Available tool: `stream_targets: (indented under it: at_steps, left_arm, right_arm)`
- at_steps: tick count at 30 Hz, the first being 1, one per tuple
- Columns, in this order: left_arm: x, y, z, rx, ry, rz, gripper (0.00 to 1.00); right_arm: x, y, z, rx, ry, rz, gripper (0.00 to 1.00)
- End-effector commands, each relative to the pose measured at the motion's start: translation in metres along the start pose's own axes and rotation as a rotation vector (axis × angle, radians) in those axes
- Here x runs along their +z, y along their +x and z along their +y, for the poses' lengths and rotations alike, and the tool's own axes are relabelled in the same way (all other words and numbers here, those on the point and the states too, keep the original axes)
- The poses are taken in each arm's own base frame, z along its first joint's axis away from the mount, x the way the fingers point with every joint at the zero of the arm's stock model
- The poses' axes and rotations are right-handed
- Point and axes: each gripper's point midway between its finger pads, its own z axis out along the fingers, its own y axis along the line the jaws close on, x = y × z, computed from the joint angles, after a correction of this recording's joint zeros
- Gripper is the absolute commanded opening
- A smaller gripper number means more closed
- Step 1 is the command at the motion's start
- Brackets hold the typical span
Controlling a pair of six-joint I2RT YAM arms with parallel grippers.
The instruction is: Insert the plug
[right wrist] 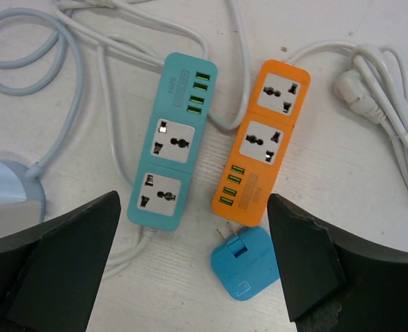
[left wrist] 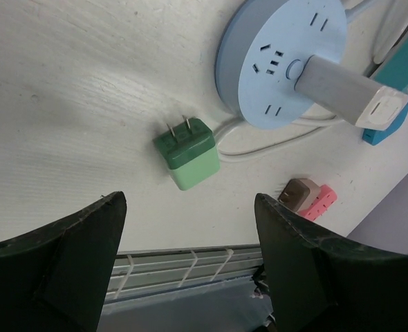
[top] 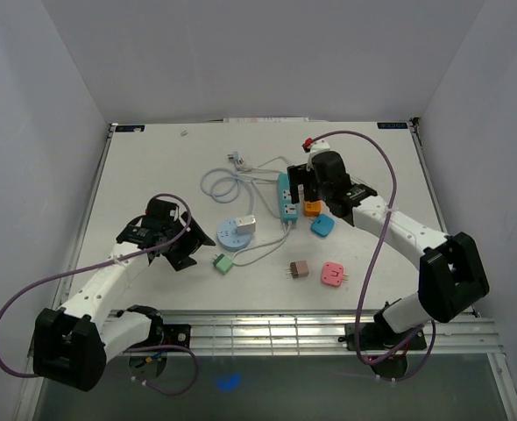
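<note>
A green plug (top: 223, 261) lies on the table, prongs flat; in the left wrist view it (left wrist: 187, 152) sits just ahead of my open, empty left gripper (left wrist: 189, 200) (top: 187, 244). Beside it is a round blue power strip (left wrist: 287, 62) (top: 233, 234) with a white adapter (left wrist: 349, 90) plugged in. My right gripper (right wrist: 193, 200) (top: 307, 189) is open and empty above a teal strip (right wrist: 171, 149) (top: 286, 196) and an orange strip (right wrist: 263, 142). A blue plug (right wrist: 247, 261) (top: 322, 225) lies just below the orange strip.
A brown plug (top: 298, 270) and a pink plug (top: 332, 274) lie near the front. White cables (top: 237, 159) (right wrist: 391, 131) loop at the back. The table's front rail (top: 267, 324) runs behind the left gripper.
</note>
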Motion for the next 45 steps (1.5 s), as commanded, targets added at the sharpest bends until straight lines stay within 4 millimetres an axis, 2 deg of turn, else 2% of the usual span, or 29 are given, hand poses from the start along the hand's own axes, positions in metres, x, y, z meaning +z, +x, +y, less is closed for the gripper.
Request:
stream_targets:
  at_steps: [1, 3, 4, 6, 12, 14, 22, 28, 37, 40, 45]
  left_arm:
    - [0.0, 0.001, -0.005, -0.056, -0.047, -0.043, 0.85]
    - [0.005, 0.007, -0.007, -0.034, -0.072, -0.054, 0.85]
    - [0.008, 0.01, -0.008, -0.048, -0.086, -0.053, 0.85]
    - [0.015, 0.018, -0.011, -0.034, -0.107, -0.038, 0.85]
    - [0.028, 0.029, -0.018, -0.035, -0.109, -0.021, 0.84]
    - [0.032, 0.025, -0.017, -0.03, -0.122, -0.054, 0.84]
    - [0.049, 0.029, -0.017, -0.05, -0.197, -0.047, 0.83]
    - [0.054, 0.029, -0.023, -0.065, -0.216, -0.059, 0.79]
    - [0.069, 0.04, -0.01, -0.061, -0.301, -0.043, 0.77]
    - [0.07, 0.041, -0.002, -0.059, -0.319, -0.047, 0.71]
    - [0.068, 0.041, -0.002, -0.049, -0.307, -0.052, 0.48]
  right_arm:
    - [-0.013, -0.023, -0.016, 0.106, 0.062, -0.111, 0.92]
    - [-0.019, -0.028, -0.018, 0.125, 0.057, -0.14, 0.93]
    - [-0.019, -0.022, -0.02, 0.133, 0.055, -0.134, 0.93]
    - [-0.022, -0.028, -0.02, 0.153, 0.042, -0.172, 0.95]
    - [-0.022, -0.02, -0.012, 0.167, -0.013, -0.156, 0.96]
    - [-0.022, -0.017, -0.01, 0.17, -0.024, -0.156, 0.97]
    - [-0.025, -0.015, -0.008, 0.187, -0.044, -0.171, 0.97]
    - [-0.027, -0.014, -0.009, 0.195, -0.047, -0.178, 0.97]
    - [-0.03, -0.016, -0.011, 0.208, -0.05, -0.191, 0.98]
    - [-0.031, -0.015, -0.011, 0.211, -0.054, -0.193, 0.99]
    - [-0.031, -0.015, -0.01, 0.212, -0.062, -0.193, 1.0]
